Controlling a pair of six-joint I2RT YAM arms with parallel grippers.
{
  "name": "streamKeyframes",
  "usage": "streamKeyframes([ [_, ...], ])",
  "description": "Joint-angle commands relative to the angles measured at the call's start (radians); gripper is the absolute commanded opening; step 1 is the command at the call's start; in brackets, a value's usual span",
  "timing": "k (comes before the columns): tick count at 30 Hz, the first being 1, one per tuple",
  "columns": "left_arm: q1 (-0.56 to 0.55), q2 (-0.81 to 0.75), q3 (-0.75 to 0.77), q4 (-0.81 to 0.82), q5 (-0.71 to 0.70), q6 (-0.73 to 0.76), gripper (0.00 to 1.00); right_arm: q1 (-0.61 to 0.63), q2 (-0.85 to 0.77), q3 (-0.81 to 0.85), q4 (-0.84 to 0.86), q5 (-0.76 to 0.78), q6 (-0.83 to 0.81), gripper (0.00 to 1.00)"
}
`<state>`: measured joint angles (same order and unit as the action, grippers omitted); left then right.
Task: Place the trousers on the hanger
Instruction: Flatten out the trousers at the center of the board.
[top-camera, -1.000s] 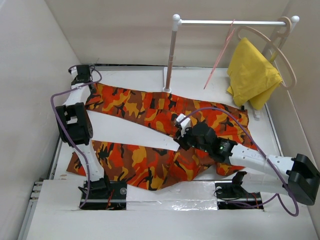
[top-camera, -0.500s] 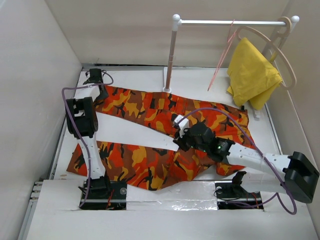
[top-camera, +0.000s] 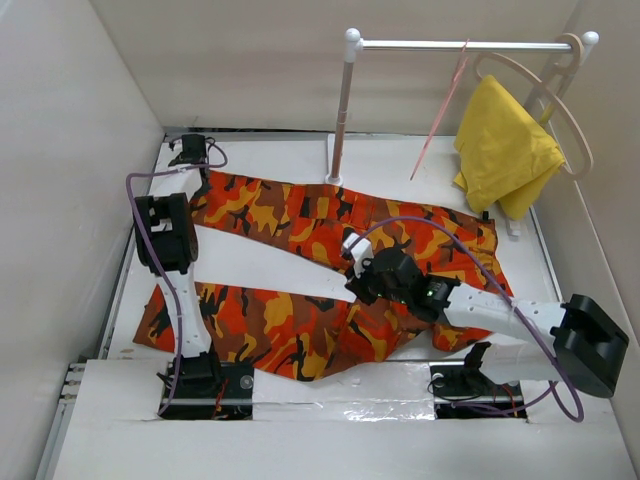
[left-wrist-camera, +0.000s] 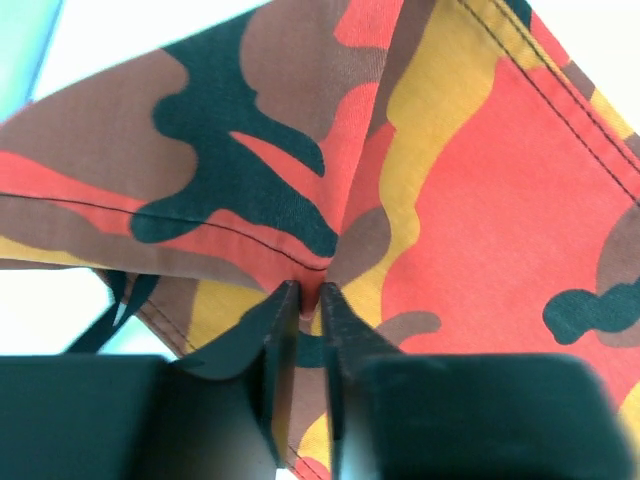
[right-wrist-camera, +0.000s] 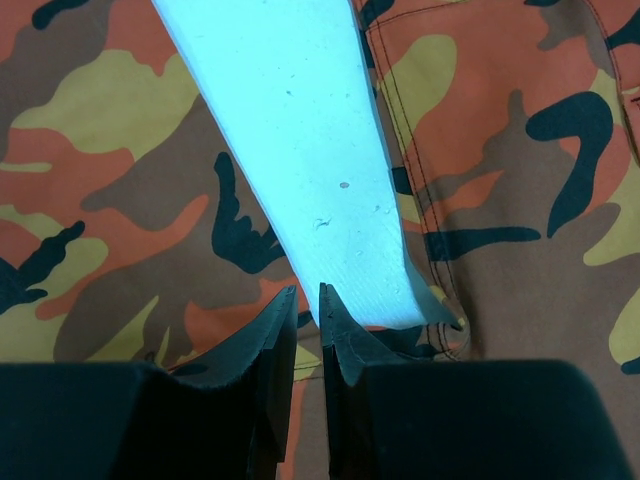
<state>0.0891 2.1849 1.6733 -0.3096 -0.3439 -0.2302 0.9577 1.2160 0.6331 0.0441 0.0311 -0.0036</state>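
Trousers (top-camera: 290, 215) spread flat. Left gripper (left-wrist-camera: 308, 292), ten o'clock, pinches a cloth fold. Right gripper (right-wrist-camera: 308, 292) nearly closed at crotch; hold unclear.

Both arms are built of white links with black joint housings: left arm (top-camera: 165, 235), right arm (top-camera: 500, 312). A purple cable (top-camera: 128, 200) is looped along each. Black tapered fingers (left-wrist-camera: 270, 350) are noted. A green LED (top-camera: 432, 294) is lit near the right wrist.

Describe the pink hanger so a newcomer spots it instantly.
Find the white rail at the far side of the table. The hanger hangs from it, left of the yellow cloth. Unlike the thick beige hanger with that cloth, it is thin pink wire, bare, seen edge-on as a slanted line.
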Motion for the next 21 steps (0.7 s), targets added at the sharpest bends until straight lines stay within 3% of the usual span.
streamKeyframes([
  [1,0.003,0.007,0.063,-0.013,-0.062,0.022,0.06,0.01,0.007,0.008,0.069,0.007,0.001,0.21],
  [2,0.003,0.015,0.077,-0.02,-0.069,0.026,0.0,0.01,0.005,0.008,0.069,0.009,0.001,0.21],
  [10,0.052,0.059,0.294,-0.032,-0.435,0.057,0.0,-0.019,-0.058,-0.009,0.011,0.039,-0.001,0.2],
  [13,0.073,0.123,0.416,-0.043,-0.524,0.078,0.28,-0.03,-0.097,-0.018,-0.015,0.067,0.001,0.2],
  [14,0.074,0.142,0.465,-0.052,-0.532,0.091,0.64,-0.039,-0.108,-0.026,-0.023,0.078,0.001,0.2],
  [15,0.074,0.156,0.48,-0.055,-0.529,0.104,0.76,-0.039,-0.118,-0.03,-0.023,0.081,0.032,0.2],
  [17,0.074,0.165,0.483,-0.062,-0.494,0.079,0.84,-0.06,-0.139,-0.041,-0.018,0.102,0.043,0.2],
  [21,0.052,0.144,0.436,-0.027,-0.445,0.049,0.84,-0.122,-0.136,-0.035,-0.023,0.136,0.086,0.2],
])
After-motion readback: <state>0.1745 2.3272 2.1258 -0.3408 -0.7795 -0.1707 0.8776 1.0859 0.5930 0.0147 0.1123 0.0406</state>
